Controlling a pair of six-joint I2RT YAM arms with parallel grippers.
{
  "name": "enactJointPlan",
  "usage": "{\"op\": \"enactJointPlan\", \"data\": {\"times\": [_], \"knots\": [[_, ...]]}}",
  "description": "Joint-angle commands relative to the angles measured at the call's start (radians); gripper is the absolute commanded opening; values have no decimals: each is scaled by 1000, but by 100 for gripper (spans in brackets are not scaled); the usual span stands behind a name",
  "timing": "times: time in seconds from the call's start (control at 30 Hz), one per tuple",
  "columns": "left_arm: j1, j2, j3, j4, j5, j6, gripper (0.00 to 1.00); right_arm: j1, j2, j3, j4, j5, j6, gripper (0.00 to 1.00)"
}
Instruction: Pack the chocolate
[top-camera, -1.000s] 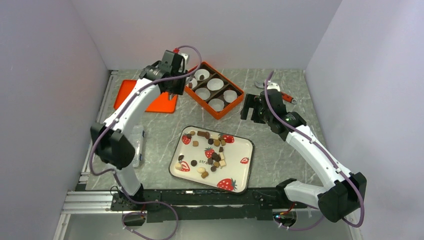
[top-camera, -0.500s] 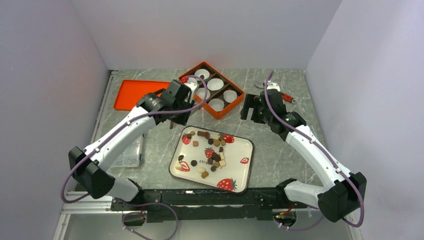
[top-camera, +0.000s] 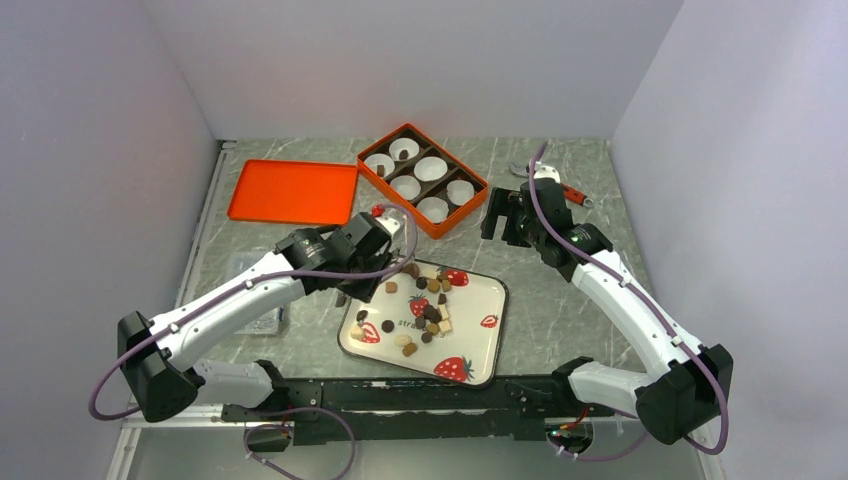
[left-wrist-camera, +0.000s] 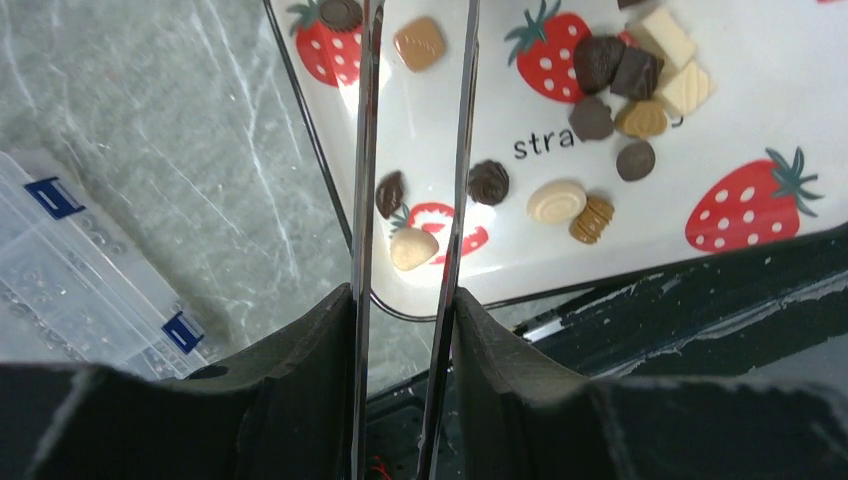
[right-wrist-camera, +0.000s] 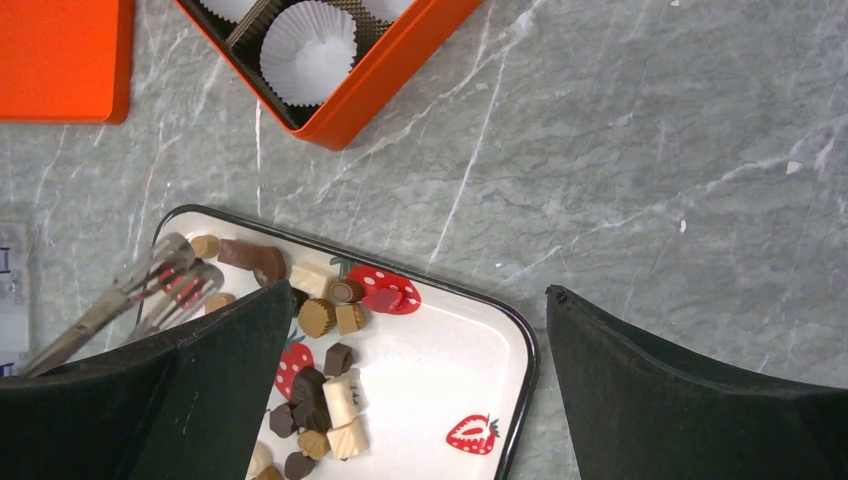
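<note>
The chocolate (top-camera: 430, 312) lies as several small dark, light brown and cream pieces on a white strawberry-print tray (top-camera: 483, 345); the left wrist view shows some of them (left-wrist-camera: 600, 95). My left gripper (top-camera: 372, 262) (left-wrist-camera: 405, 295) is shut on metal tongs (left-wrist-camera: 365, 150). In the right wrist view the tongs' tips (right-wrist-camera: 185, 265) stand apart over the tray's far-left corner, beside a round light brown piece, with nothing between them. The orange box (top-camera: 440, 228) holds several white paper cups, two with a dark piece (top-camera: 383, 170) each. My right gripper (top-camera: 503, 215) (right-wrist-camera: 420, 292) hangs open to the right of the box.
The orange lid (top-camera: 293, 190) lies flat at the far left. A clear plastic case (left-wrist-camera: 70, 270) sits on the table left of the tray. A red-handled tool (top-camera: 565, 190) lies at the back right. A black rail (top-camera: 400, 395) runs along the near edge.
My left arm has swung from over the orange box back toward the near side, bringing the tongs to the tray's far-left corner. The right arm has not moved.
</note>
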Motion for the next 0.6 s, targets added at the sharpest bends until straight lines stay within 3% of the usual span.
{"op": "enactJointPlan", "data": {"times": [0.0,0.57], "knots": [[-52,-26,-15,-3,-17,-64,43,-6,-18,6,21,-15,10,100],[-94,88,-22,51,-8,-85,42,-6,-45,-22,15,7,5,100]]}}
